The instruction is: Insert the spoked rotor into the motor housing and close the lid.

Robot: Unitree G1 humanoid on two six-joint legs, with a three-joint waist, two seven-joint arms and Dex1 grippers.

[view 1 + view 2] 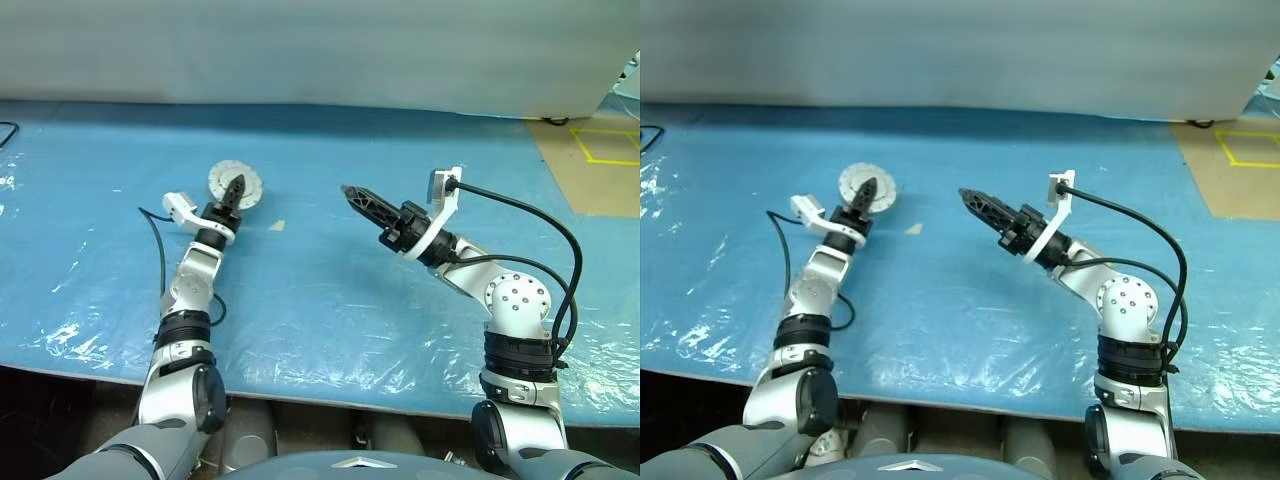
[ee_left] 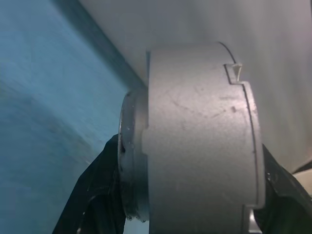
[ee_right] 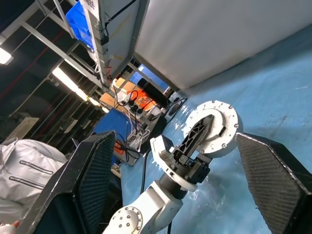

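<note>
Blue table (image 1: 330,300), left fingers (image 2: 100,195) clamped around motor housing (image 2: 195,141), right fingers (image 3: 92,170) spread wide, empty, open surface between.

From where I sit this looks like a workshop or robotics lab, not a home. I see a wide bench covered in blue plastic sheeting (image 1: 330,300) with a plain white panel (image 1: 300,50) behind it. Beyond the bench, metal shelving (image 3: 58,29) carries a blue storage bin (image 3: 80,24), strip lights (image 3: 73,85) hang overhead, cables trail about, and yellow tape (image 1: 605,145) marks a tan patch of the bench top.
</note>
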